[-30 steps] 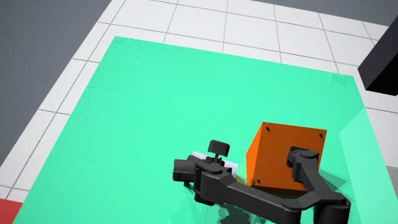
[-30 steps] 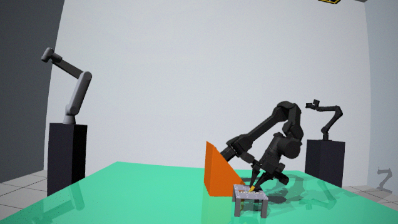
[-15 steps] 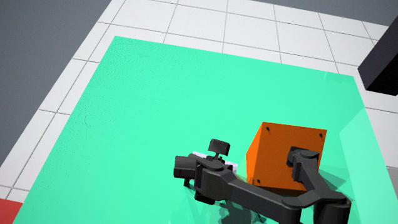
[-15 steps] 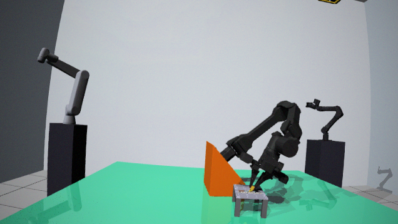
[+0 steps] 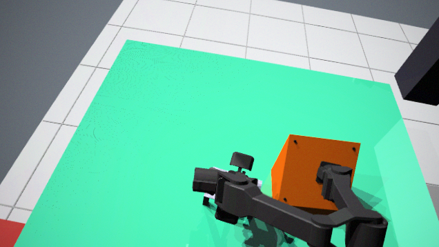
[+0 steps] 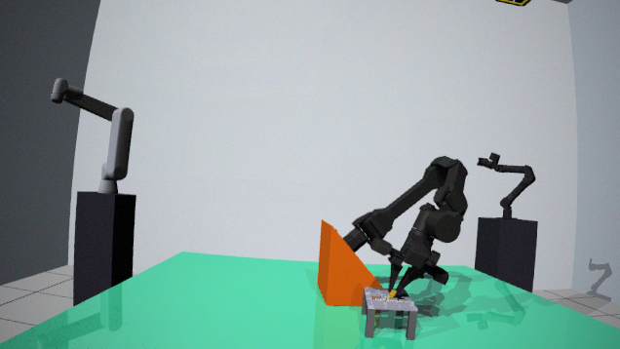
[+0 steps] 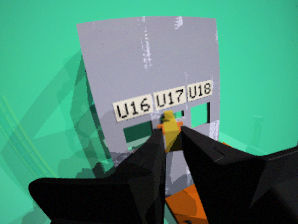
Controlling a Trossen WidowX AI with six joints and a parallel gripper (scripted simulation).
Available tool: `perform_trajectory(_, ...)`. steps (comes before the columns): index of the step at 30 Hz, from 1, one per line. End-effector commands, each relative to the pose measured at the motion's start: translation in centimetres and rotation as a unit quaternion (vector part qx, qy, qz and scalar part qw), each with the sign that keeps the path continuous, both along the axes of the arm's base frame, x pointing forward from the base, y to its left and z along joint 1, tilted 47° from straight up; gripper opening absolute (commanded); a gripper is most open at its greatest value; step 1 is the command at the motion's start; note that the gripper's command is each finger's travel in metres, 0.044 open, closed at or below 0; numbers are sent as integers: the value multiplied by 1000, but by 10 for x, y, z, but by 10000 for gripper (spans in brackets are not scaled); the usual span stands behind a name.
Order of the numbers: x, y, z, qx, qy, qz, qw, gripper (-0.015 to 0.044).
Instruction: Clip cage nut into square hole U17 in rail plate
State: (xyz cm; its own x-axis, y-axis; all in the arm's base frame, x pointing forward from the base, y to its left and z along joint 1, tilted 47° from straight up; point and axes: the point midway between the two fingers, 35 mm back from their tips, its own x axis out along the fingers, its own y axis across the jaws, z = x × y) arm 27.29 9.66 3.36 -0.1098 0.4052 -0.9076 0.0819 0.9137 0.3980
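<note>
Green spreads over the table; near its front edge, nearer the right corner in the exterior view, stands the rail plate. My fingers pinch the cage nut at U17. Hooking is in hand; I should confirm both wings catch before releasing.

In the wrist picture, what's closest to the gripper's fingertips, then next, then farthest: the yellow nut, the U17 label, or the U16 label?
1. Yellow nut: between the fingertips.
2. U17 label: just above the nut.
3. U16 label: off to the picture's left.
</note>
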Motion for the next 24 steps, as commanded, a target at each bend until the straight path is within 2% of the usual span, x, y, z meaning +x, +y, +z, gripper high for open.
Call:
perform_trajectory(1, 0, 0, 0, 6, -1, 1, 1000, 34)
perform_trajectory(24, 0, -2, -2, 31, -2, -2, 1000, 34)
